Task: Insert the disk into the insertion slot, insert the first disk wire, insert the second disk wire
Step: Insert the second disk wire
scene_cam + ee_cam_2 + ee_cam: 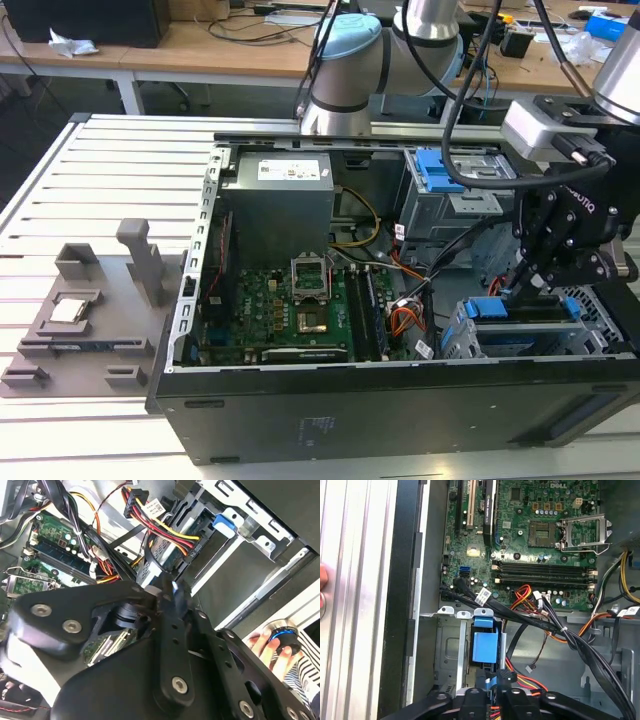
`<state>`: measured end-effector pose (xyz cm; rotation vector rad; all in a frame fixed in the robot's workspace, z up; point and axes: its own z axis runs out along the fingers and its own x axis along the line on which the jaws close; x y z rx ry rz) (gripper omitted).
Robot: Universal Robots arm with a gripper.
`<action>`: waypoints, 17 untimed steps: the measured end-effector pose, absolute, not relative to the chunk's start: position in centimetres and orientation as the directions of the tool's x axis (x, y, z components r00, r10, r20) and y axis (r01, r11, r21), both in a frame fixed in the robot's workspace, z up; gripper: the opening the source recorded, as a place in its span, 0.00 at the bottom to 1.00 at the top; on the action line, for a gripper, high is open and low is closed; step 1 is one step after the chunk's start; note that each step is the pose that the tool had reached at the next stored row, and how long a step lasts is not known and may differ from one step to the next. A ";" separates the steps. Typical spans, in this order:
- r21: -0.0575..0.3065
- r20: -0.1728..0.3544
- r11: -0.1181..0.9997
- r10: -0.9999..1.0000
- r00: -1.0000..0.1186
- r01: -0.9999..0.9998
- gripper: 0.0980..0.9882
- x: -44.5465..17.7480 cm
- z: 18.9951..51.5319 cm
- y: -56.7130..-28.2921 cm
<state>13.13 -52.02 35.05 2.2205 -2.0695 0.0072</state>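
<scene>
One claw (528, 285) low over the insertion slot (520, 340), fingers pinched near-shut at a black connector w/ red-yellow wires (167, 527); grip itself hidden. One disk (525, 308) in blue carrier appears seated in slot, so insertion prob. done; wire step under way, 2nd wire can't confirm. One motherboard (540, 540); one person's hand (272, 647) outside the case.

disk (520, 310) in insertion slot (470, 340); end effector (527, 285) above

Arm bent over, pincer pointing down

In the exterior view the arm (345, 70) reaches across to that view's right, its black wrist tipped downward and the pincer (527, 288) lowered. In the second wrist view a person's hand (272, 647) shows at the edge.
</scene>
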 end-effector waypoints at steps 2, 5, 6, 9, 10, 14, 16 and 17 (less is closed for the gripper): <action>0.074 0.077 -0.067 -0.994 0.073 -0.995 0.24 13.1 35.0 -52.0; 0.075 0.093 -0.066 -0.993 0.073 -0.995 0.24 13.1 34.8 -51.7; 0.076 0.094 -0.066 -0.993 0.073 -0.995 0.24 13.1 34.7 -51.4; 0.076 0.107 -0.066 -0.991 0.074 -0.995 0.24 13.1 34.3 -50.7; 0.077 0.115 -0.067 -0.990 0.076 -0.995 0.24 13.1 34.2 -50.7; 0.079 0.146 -0.070 -0.986 0.081 -0.994 0.24 13.1 34.0 -50.7; 0.081 0.171 -0.070 -0.982 0.083 -0.994 0.24 13.1 33.9 -50.7; 0.081 0.171 -0.070 -0.982 0.083 -0.994 0.24 13.1 33.9 -50.7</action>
